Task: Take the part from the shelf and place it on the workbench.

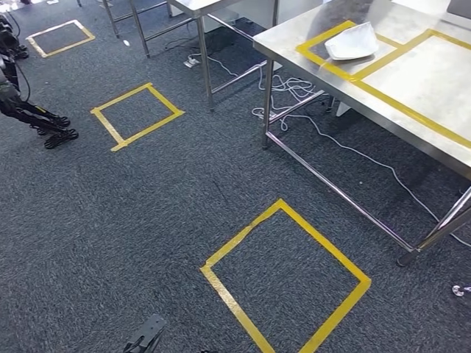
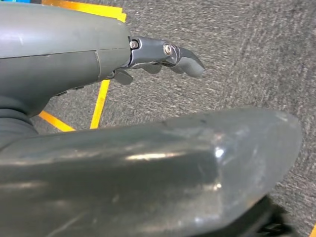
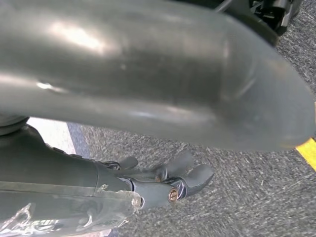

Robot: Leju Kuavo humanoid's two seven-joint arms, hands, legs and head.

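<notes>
A white, flat part (image 1: 352, 40) lies on the steel workbench (image 1: 422, 88) at the upper right, inside a rectangle of yellow tape. My left hand (image 2: 149, 52) hangs over the grey carpet with its fingers (image 2: 186, 64) stretched out and its thick thumb (image 2: 178, 163) apart from them; nothing is in it. My right hand (image 3: 164, 182) also hangs over the carpet, its fingers (image 3: 197, 175) extended and its thumb (image 3: 168, 74) spread away, with nothing in it. The workbench is ahead and to my right, out of both hands' reach.
Three yellow tape squares mark the carpet, the nearest (image 1: 286, 279) just ahead of me. White cables (image 1: 333, 140) trail under the workbench's legs. A second steel table (image 1: 200, 11) stands further back. Black robot feet (image 1: 53, 129) are at the far left.
</notes>
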